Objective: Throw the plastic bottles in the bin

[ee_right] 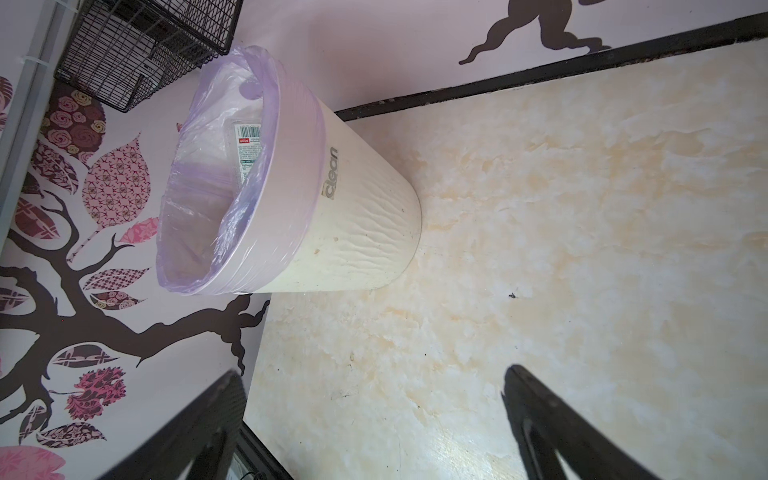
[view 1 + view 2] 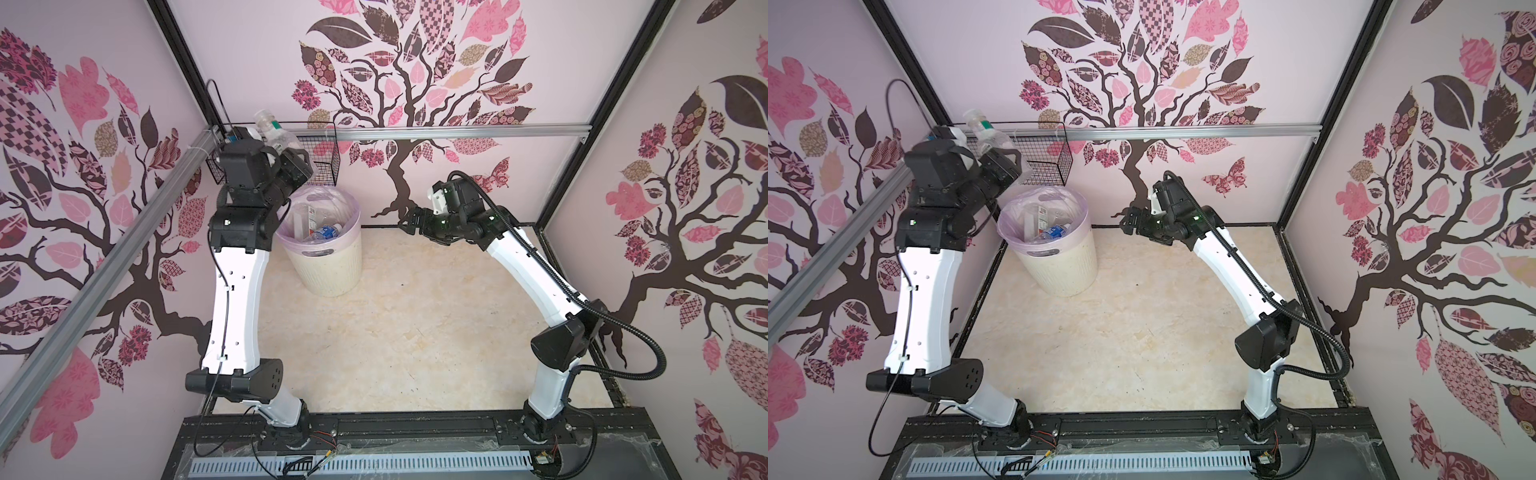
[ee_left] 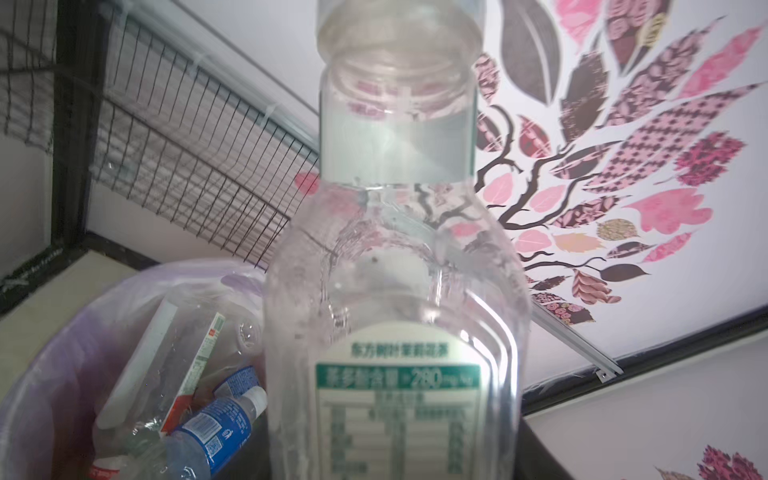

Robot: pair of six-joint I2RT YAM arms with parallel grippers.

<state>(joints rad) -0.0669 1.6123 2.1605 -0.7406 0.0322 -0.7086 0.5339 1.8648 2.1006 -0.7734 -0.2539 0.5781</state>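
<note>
While the left claw [image 2: 293, 160] pinches a clear uncapped bottle [image 2: 272, 129] by its lower end, high beside the wire basket [image 2: 326, 166] and just left of the cream bin [image 2: 332, 270], other plastic bottles [image 2: 322, 232] lie inside the bin; the right claw [image 2: 409, 220] hangs spread and empty over the far side of the table [image 2: 415, 332].

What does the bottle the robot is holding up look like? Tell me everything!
The clear bottle is see-through plastic and looks empty, with a wide ribbed neck, rounded shoulders and a white-and-green printed label. The left pincer grips its lower end, so it sticks up tilted in the air, in front of the wire basket and higher than the bin, not inside yet.
</note>
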